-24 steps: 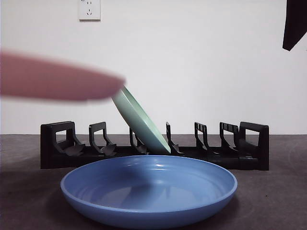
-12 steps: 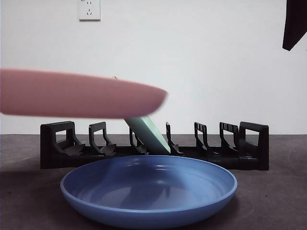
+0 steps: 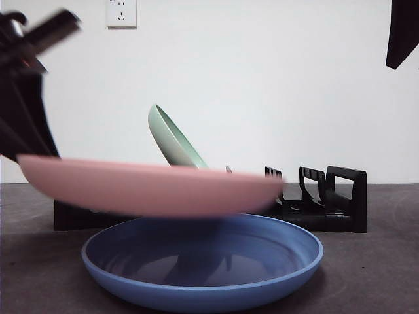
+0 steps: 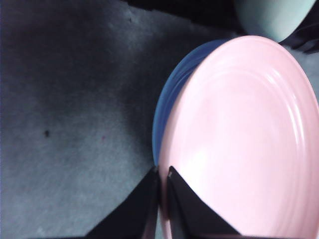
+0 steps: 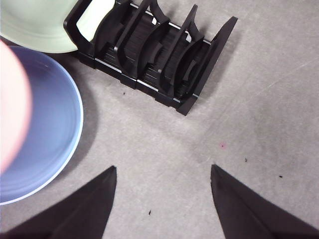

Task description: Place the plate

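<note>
Left gripper (image 4: pixel 162 175) jaws clenched on pink plate (image 4: pixel 244 144) rim, plate flat beyond jaws over blue plate (image 3: pixel 203 261); I'd lower it flat onto the blue plate.

the left gripper (image 4: pixel 162 174) has its two black jaws pinched close together on the rim of the flat round pink plate (image 4: pixel 244 144), holding it roughly level, its arm entering from the upper side edge in the front view. the right gripper (image 5: pixel 163 172) hangs high, jaws spread wide, holding nothing.
</note>
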### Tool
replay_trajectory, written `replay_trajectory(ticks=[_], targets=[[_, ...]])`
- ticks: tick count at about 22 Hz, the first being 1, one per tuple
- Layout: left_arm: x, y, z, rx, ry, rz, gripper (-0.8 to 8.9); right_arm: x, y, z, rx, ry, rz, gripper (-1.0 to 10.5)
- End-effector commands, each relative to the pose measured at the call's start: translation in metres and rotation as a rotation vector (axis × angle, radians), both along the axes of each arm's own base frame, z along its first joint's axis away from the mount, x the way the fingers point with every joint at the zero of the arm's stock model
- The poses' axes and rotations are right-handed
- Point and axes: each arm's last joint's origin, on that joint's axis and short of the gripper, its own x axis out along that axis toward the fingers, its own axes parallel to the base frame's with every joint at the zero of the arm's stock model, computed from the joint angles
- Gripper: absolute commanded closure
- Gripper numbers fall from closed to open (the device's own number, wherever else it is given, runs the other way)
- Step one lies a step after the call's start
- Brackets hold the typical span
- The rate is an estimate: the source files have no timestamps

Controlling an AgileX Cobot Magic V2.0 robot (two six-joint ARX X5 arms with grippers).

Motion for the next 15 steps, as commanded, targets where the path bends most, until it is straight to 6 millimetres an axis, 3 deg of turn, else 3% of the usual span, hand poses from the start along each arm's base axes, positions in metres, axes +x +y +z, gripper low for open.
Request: replay_trajectory(ticks=[1,10,15], targets=[[0.007,-0.011,-0.006,-0.004,0.001,-0.013,8.03,0.001,0.001,0.002,0.007,-0.006,-0.001,6.5],[0.025,-0.038,-0.036,0.053,0.012,-0.040,8.03,0.001,0.001,0.002,0.007,-0.006,-0.002,6.5],[0.029,-0.043,-0.043,0.056,0.015,-0.047,7.75,0.001,0.001,0.001,0.006,-0.004,-0.002,6.5]])
